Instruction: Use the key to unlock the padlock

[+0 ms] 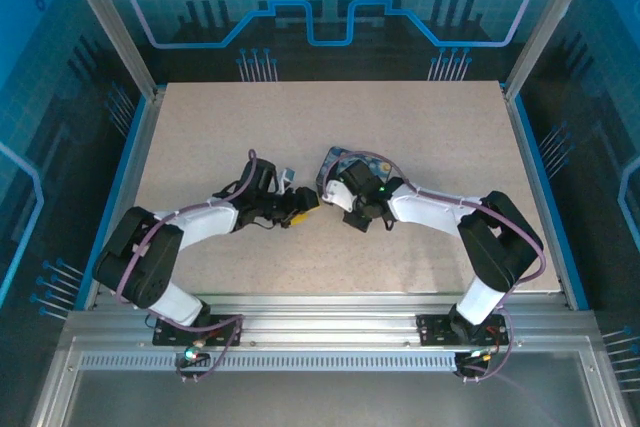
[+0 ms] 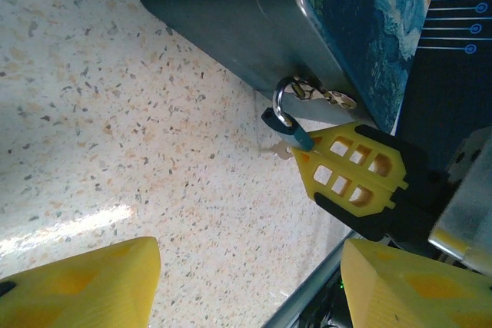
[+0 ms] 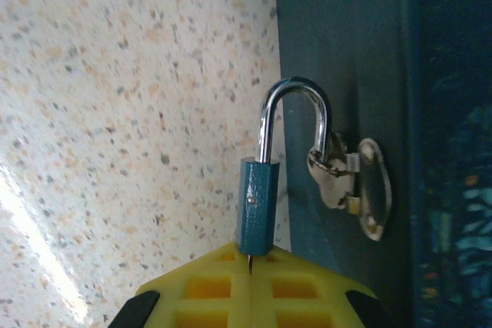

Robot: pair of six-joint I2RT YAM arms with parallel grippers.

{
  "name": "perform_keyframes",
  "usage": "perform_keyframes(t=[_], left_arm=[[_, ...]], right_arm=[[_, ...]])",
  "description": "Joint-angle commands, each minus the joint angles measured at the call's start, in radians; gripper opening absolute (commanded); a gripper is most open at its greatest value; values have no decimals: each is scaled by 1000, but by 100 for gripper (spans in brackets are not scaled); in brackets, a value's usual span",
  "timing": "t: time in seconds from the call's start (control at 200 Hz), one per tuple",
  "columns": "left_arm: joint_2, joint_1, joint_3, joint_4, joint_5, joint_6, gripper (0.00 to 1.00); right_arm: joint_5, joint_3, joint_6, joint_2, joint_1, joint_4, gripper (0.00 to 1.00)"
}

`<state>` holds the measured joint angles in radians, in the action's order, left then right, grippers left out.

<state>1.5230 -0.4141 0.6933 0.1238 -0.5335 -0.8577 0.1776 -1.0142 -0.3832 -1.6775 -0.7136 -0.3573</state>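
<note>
First, right claw (image 3: pixel 250 257): yellow fingers pressed together on the padlock's blue body, pinching its lower end (the two tips meet along a thin seam in the right wrist view).
Padlock (image 3: pixel 257 203): seen edge-on, with a slim blue body and a silver shackle (image 3: pixel 292 105) arching out of the top. One leg enters the body and the other runs down behind the hasp; I cannot tell whether it is latched.
Hasp (image 3: pixel 357 186): worn silvery metal on the side of the box, with the shackle threaded through its loop.
Key (image 2: pixel 275 147): a tiny pale piece low down, just beside the padlock body and the tip of the right claw in the left wrist view. I cannot tell whether it touches either one or simply lies on the table.
Box (image 2: pixel 231 21): dark teal side wall and a lid painted in swirling blue and yellow. It rests on the table (from above, just behind the right claw).
Left claw (image 2: pixel 250 266): fingers spread apart and holding nothing. It faces the padlock from near by, with bare table between its two yellow tips.
Claws from above: nose to nose near the middle of the table, close but apart.
Table (image 1: pixel 200 127): pale speckled top with a blue edge, set inside blue-lit enclosure walls.
</note>
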Motion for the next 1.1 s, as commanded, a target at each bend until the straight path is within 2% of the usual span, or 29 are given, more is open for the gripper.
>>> perform_keyframes(t=[0.0, 0.375, 0.73, 0.94, 1.091], left_arm=[[-41, 17, -30, -22, 19, 7, 64], [-105, 41, -52, -52, 33, 4, 64], [-179, 43, -63, -109, 36, 25, 65], [-234, 43, -51, -166, 64, 64, 68], [-248, 46, -45, -175, 90, 93, 74]], right_arm=[[-38, -55, -21, -22, -32, 19, 0], [-35, -15, 6, 54, -44, 24, 0], [-19, 53, 104, 272, -35, 29, 0], [-9, 93, 240, 420, 32, 5, 0], [0, 103, 357, 482, 135, -48, 0]])
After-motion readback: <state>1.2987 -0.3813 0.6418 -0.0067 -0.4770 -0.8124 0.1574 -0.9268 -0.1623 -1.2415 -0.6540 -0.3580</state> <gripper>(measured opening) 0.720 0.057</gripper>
